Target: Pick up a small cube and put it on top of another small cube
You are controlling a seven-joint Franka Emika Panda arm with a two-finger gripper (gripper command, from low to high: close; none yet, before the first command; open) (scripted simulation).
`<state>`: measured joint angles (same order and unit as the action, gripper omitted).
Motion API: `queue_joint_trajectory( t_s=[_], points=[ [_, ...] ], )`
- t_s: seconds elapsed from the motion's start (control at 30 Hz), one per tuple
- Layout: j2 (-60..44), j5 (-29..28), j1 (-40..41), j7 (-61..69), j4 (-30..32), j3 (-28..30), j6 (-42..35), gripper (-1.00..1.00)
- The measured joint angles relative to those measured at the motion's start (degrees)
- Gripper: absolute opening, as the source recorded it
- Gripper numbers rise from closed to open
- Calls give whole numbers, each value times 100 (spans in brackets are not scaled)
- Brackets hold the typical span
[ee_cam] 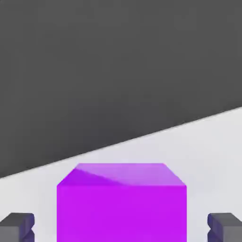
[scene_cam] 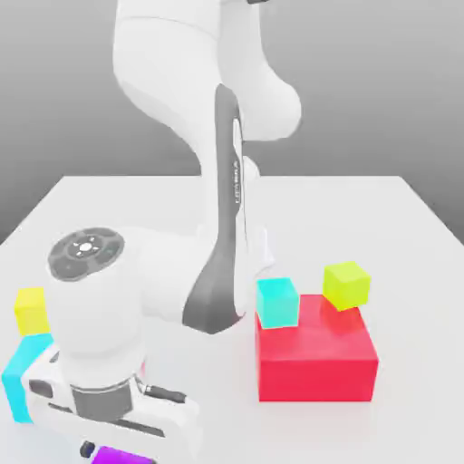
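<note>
The gripper [ee_cam: 121, 229] stands partly open, its 2 fingers [ee_cam: 18, 226] straddling the purple cube [ee_cam: 122, 203] without touching; likely light, rigid, smooth—grip opposite flat sides.

The small cube [ee_cam: 121, 203] sits between the end effector's [ee_cam: 121, 227] fingers (another small cube [scene_cam: 347, 284] lies well apart).

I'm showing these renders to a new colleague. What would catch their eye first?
The big white arm, bent low over the table's near edge, with its gripper straddling the purple cube. Next, the red block toward the exterior view's right, a cyan cube and a lime cube around its top.
</note>
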<state>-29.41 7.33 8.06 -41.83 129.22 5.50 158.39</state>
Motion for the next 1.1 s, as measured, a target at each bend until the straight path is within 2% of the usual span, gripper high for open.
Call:
queue_joint_trajectory(
  t_s=[0.17,0.33,0.77,1.1],
  points=[
    [21,-8,-1,-6,5,3,-19,-100],
    [934,-210,-179,-261,242,129,-691,-100],
    [3625,-357,-1763,-3130,1956,-710,-1657,-100],
    [5754,236,-2614,-4868,3289,-1778,-2422,-100]
  ],
)
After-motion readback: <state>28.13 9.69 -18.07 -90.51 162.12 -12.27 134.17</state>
